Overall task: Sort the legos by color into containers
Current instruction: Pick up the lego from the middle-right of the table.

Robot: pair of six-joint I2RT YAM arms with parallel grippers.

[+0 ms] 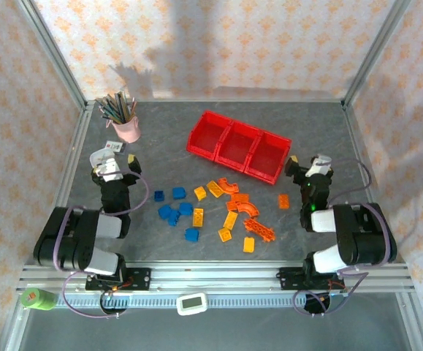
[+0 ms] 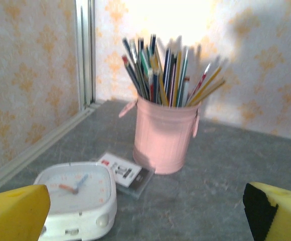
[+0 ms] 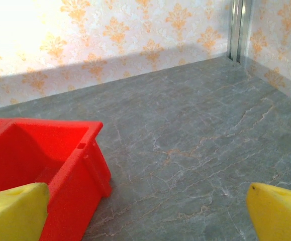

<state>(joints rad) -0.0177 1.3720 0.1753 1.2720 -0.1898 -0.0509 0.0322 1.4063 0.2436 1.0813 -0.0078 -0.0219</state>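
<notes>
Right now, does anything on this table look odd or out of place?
The row of three joined red plastic bins sits askew on the grey table, and blue, yellow and orange plastic bricks lie scattered before it.

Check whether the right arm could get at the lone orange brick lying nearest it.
Probably yes: the orange brick lies alone, close to the open, empty right gripper and clear of the red bins, with nothing visibly between them.
</notes>
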